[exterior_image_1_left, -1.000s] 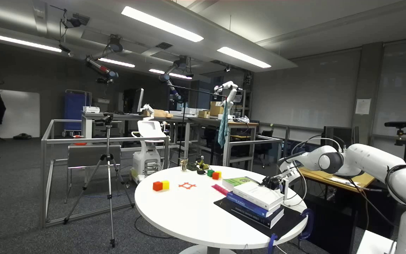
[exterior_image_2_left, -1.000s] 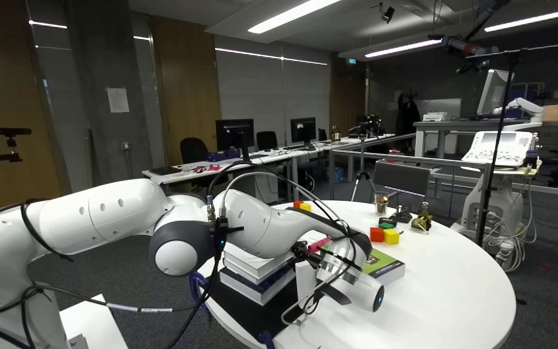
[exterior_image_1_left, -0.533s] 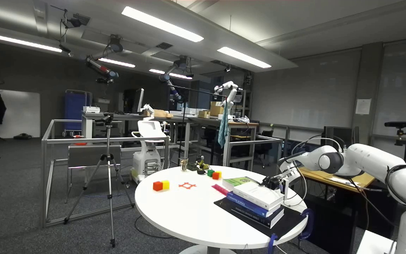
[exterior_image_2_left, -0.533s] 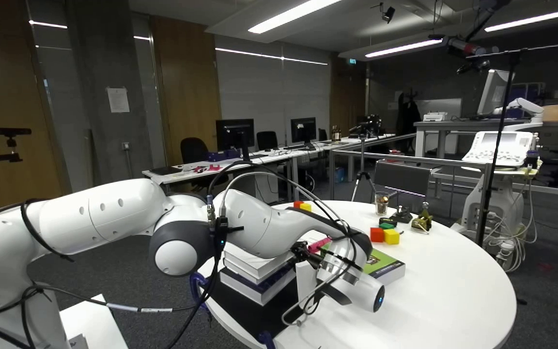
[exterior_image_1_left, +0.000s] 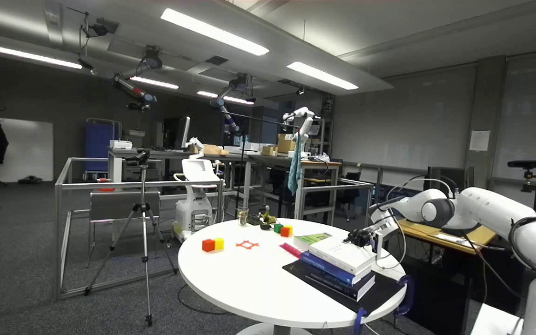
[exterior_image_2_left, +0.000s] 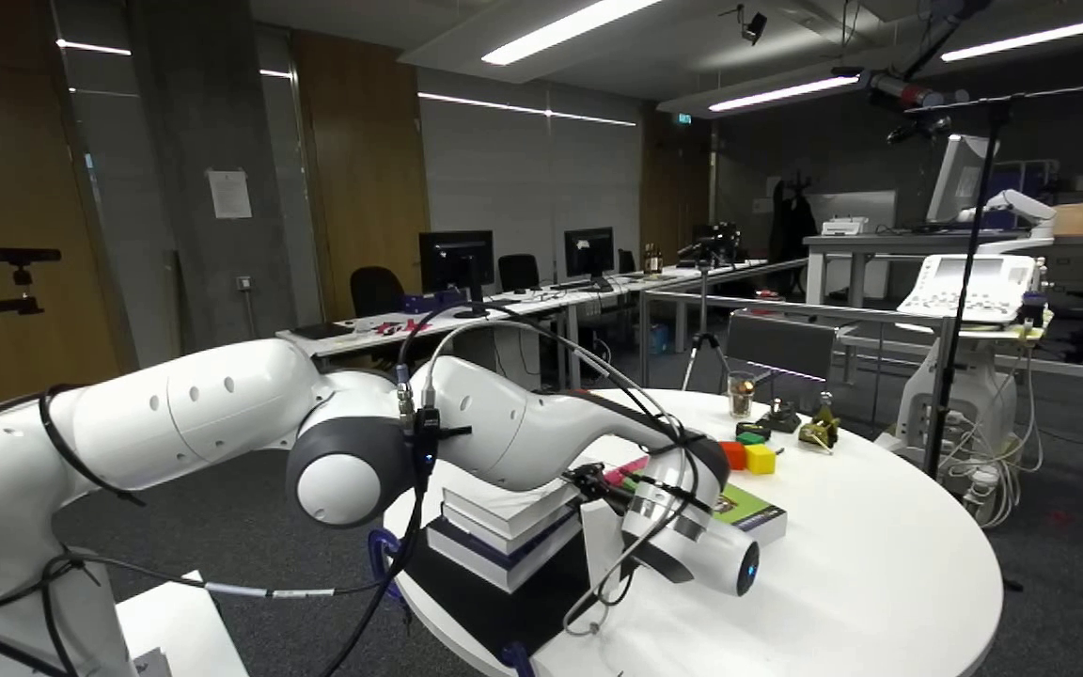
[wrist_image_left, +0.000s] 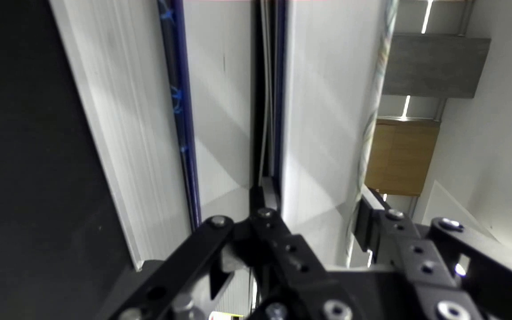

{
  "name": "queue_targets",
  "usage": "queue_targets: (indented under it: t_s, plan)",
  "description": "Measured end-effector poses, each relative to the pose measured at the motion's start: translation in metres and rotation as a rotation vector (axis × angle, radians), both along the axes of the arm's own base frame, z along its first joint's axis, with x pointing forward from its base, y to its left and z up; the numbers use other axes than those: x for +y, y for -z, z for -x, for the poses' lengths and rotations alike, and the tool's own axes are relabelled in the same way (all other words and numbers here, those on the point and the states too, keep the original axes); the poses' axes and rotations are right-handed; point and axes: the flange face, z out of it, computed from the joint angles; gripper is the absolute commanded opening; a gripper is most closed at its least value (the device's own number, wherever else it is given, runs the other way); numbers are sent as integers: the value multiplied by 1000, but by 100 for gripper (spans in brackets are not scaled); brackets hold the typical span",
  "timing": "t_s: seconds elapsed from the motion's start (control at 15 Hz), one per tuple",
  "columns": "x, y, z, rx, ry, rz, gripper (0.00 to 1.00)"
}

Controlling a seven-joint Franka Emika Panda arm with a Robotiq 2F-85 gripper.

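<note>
1. Between the fingers (wrist_image_left: 270, 195) of the gripper (wrist_image_left: 319, 193) lies the top white book (wrist_image_left: 327, 98); one finger sits over its cover, the other in the dark gap beneath, and together they are clamped on it.
2. From the gripper, the bulk of the book lies ahead, past the fingertips, and its long edge appears to run crosswise to them, so the hold seems to be along a side rather than at a corner.
3. A thin blue edge follows the book's underside in the wrist view; whether it belongs to this book or to the blue book (exterior_image_1_left: 326, 269) below, I cannot tell.
4. The book tops the stack (exterior_image_2_left: 504, 536), above the blue book and the navy book (exterior_image_1_left: 331, 283), over a black mat (exterior_image_1_left: 382, 291) on the round white table (exterior_image_1_left: 249, 288). Whether it is clear of the blue book all round, I cannot tell.
5. In both exterior views the arm (exterior_image_2_left: 504, 423) reaches out over the table, its wrist folded low beside the stack; the gripper points back at the books, close to level, rolled so one finger stands above the other.
6. Near the stack lies a green book (exterior_image_2_left: 753, 508).
</note>
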Motion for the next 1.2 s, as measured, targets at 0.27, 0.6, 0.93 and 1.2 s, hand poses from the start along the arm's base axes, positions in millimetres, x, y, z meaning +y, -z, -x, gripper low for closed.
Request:
queue_targets:
  t_s: [0.27,0.6,0.93,1.2]
  plan:
    - [-17,-16,1,-13,20,35,19]
    - [-26,-22,2,-13,31,53,19]
    - [-24,-22,1,-12,28,54,19]
    - [-19,-21,-1,-10,19,54,19]
